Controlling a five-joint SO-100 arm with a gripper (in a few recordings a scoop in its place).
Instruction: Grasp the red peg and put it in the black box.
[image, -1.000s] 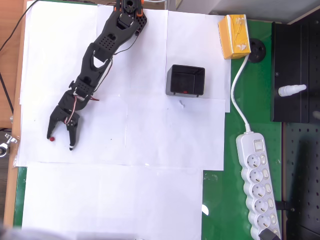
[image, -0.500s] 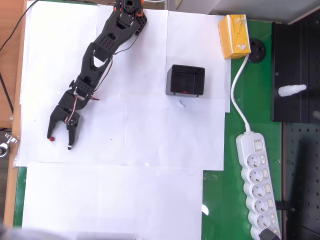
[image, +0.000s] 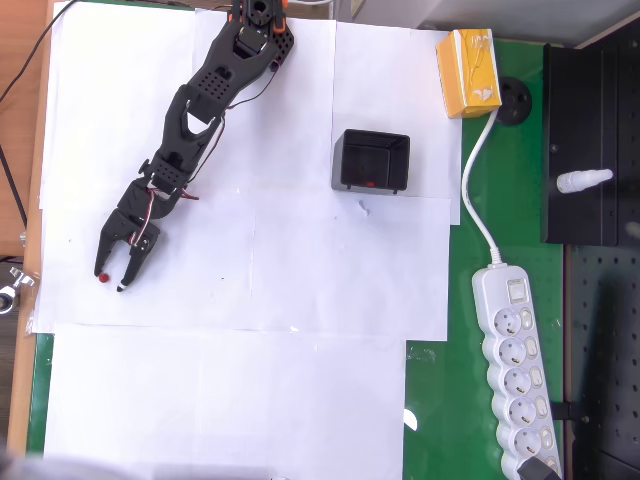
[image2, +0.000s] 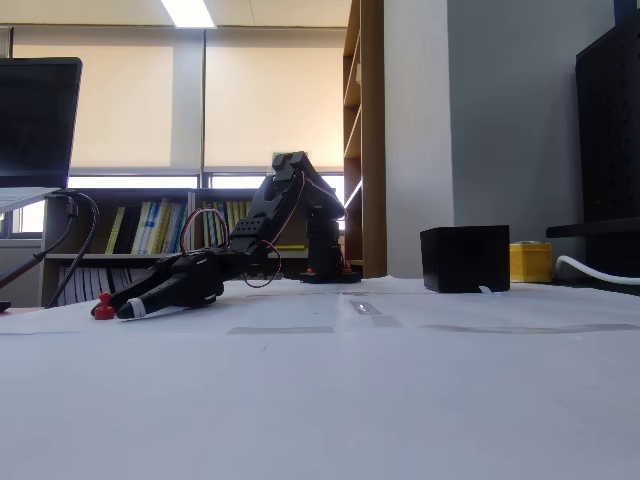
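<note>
1. One red peg (image: 103, 277) lies on the white paper near the picture-left edge of the bench (image: 230, 400) in the overhead view; in the fixed view it (image2: 103, 307) sits just beside the hand's tips, upright as far as can be told.
2. The hand (image: 111, 279) is low over the paper with its two fingers partly spread and nothing gripped between them. The peg touches or nearly touches the tip of the picture-left finger, at the edge of the gap and not centred in it.
3. The black box (image: 371, 161) stands well apart to picture right, near the yellow carton (image: 468, 73); a red spot shows in its hollow, too small to identify.
4. Risk: closing from here could pinch the peg off-centre, so the finger knocks it aside or tips it over towards the bench edge.
5. Risk: a shallow grip on so small a piece could let it slip during the long carry to the box.
</note>
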